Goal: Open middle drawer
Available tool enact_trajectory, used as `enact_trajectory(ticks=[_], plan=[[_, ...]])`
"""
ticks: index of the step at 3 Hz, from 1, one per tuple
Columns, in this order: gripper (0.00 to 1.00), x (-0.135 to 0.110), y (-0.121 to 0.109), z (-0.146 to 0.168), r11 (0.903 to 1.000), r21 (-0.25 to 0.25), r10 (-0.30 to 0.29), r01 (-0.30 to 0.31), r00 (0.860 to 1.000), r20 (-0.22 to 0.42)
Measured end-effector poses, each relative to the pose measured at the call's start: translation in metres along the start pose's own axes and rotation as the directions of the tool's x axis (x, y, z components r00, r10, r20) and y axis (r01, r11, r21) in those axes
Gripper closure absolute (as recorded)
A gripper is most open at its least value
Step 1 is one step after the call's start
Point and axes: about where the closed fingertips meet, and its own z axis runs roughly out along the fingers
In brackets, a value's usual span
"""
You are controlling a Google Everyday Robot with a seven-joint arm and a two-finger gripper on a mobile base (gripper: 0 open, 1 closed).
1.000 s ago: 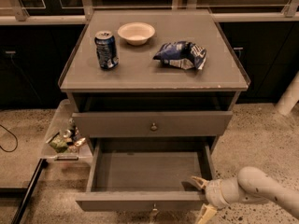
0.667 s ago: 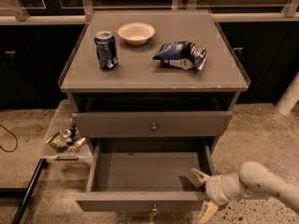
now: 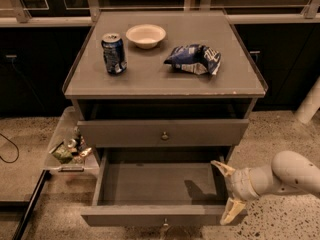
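Note:
The middle drawer [image 3: 150, 215] is pulled far out of the grey cabinet, showing its empty inside, with its small round knob [image 3: 165, 222] at the bottom edge of the view. Above it, the taller top drawer [image 3: 125, 133] stands slightly out. The lowest drawer is hidden. My gripper [image 3: 227, 190] is at the open drawer's right front corner, open and holding nothing. One cream finger [image 3: 221, 167] lies over the drawer's right side wall and the other points down beside the front's right end.
On the cabinet top [image 3: 150, 81] stand a blue soda can [image 3: 114, 53], a white bowl [image 3: 145, 35] and a blue chip bag [image 3: 194, 59]. A clear bin [image 3: 67, 149] with small items sits left of the drawers. A white post [image 3: 310, 104] stands at the right.
My gripper has shifted slightly right and up beside the drawer's right front corner. The drawer stays pulled out as before.

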Motion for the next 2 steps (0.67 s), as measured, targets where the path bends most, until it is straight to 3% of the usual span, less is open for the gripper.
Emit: enact_trajectory(ticks=[2], plan=[[0.00, -0.049, -0.023, -0.069, 0.9949, 0.054, -0.085, 0.085, 0.996, -0.002]])
